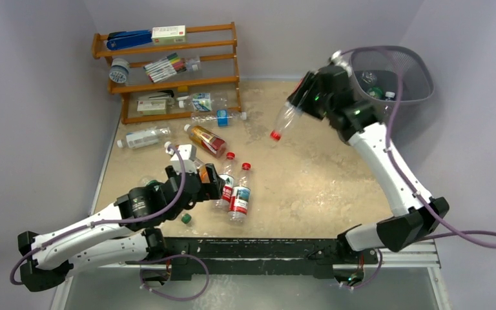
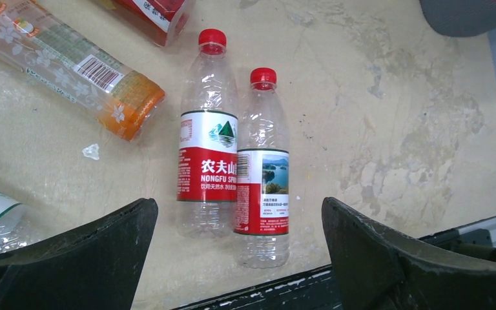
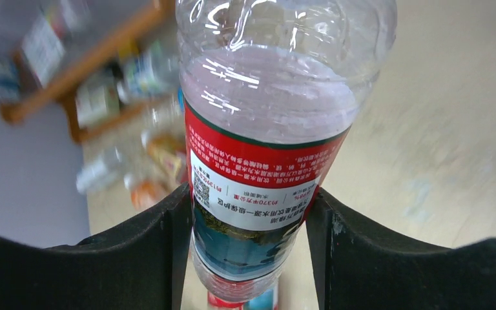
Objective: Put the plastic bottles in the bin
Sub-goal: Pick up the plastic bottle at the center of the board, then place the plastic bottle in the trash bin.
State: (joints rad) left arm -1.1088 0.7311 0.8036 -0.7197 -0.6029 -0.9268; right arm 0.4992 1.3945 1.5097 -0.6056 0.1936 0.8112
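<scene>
A: Right gripper (image 3: pixel 248 248) state?
B: Clamped on a red-label bottle (image 3: pixel 258 161), both fingers (image 3: pixel 135 258) pressed against the label. Top view: the bottle is tilted, red cap down, in the air just left of the bin (image 1: pixel 421 76).
A: Bin contents?
B: Some bottles inside (image 1: pixel 369 79) show over the rim; count unclear through the mesh.
A: Left gripper (image 2: pixel 237 210)?
B: Jaws spread wide, nothing between them, well above two red-capped bottles (image 2: pixel 208 155) lying side by side near the front edge of the table (image 1: pixel 323 174). Contact with them: none.
A: Clutter nearby?
B: Orange-filled bottle (image 2: pixel 77 74) just left of the pair. Loose green cap (image 1: pixel 185 219) beside the left arm. Other bottles (image 1: pixel 143 137) lie before the wooden rack (image 1: pixel 181 82), some on its shelves near the markers (image 1: pixel 165 66).
</scene>
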